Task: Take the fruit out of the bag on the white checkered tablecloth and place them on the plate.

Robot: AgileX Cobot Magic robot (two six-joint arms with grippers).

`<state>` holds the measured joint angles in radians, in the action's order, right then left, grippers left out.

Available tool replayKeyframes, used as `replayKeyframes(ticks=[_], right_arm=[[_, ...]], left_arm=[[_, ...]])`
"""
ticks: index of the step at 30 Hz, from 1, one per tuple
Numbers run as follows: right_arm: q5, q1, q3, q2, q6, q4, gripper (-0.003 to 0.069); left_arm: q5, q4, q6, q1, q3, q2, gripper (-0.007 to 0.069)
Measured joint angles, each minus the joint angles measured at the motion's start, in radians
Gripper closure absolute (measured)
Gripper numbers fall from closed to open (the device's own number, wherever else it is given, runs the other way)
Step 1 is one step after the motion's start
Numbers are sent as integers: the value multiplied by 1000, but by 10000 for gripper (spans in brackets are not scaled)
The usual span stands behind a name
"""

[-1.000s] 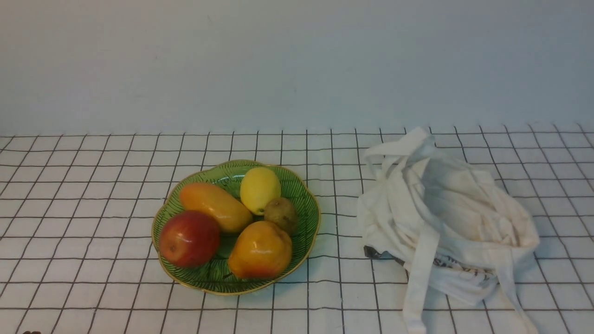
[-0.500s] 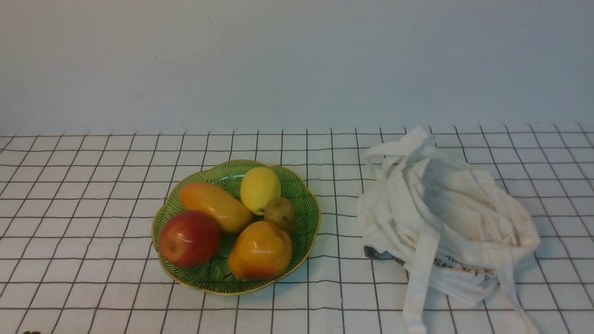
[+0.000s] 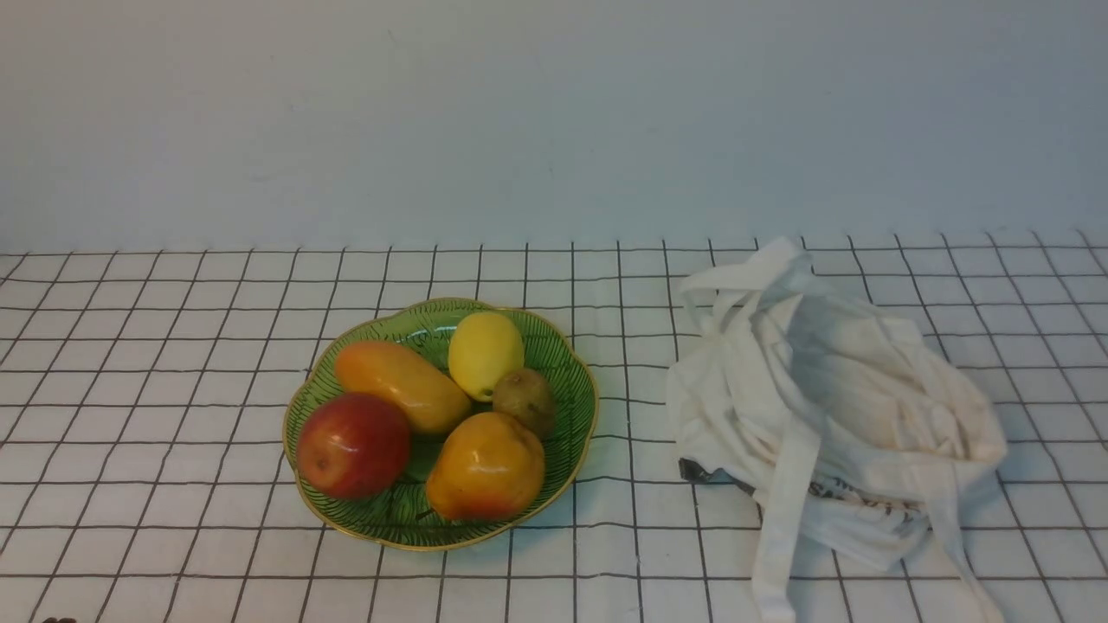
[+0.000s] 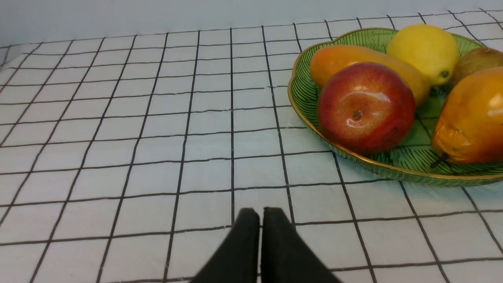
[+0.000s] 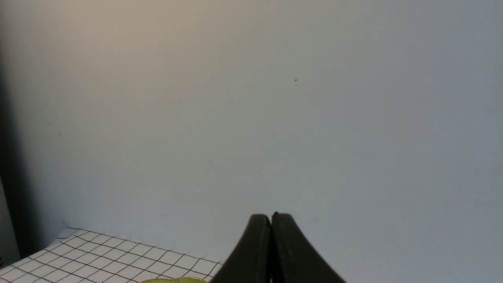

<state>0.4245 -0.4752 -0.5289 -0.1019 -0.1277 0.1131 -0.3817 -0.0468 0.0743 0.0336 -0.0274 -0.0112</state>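
Observation:
The red apple lies on the green plate at its front left. The off-white bag lies crumpled on the white checkered tablecloth, to the right of the plate. My left gripper is shut and empty, low over the cloth a few cells short of the plate. My right gripper is shut and empty, raised and facing the wall. Neither arm shows in the front view.
On the plate with the apple lie an orange-yellow mango, a lemon, a small brown kiwi and an orange pear-shaped fruit. The bag's straps trail toward the front edge. A plain wall stands behind the table.

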Motion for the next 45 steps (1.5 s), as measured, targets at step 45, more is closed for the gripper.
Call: replayKeyframes(ticks=[45], right_arm=[[-22,483,547,114,176,-73,671]], left_arm=[[0,0,0,0,0,0,632]])
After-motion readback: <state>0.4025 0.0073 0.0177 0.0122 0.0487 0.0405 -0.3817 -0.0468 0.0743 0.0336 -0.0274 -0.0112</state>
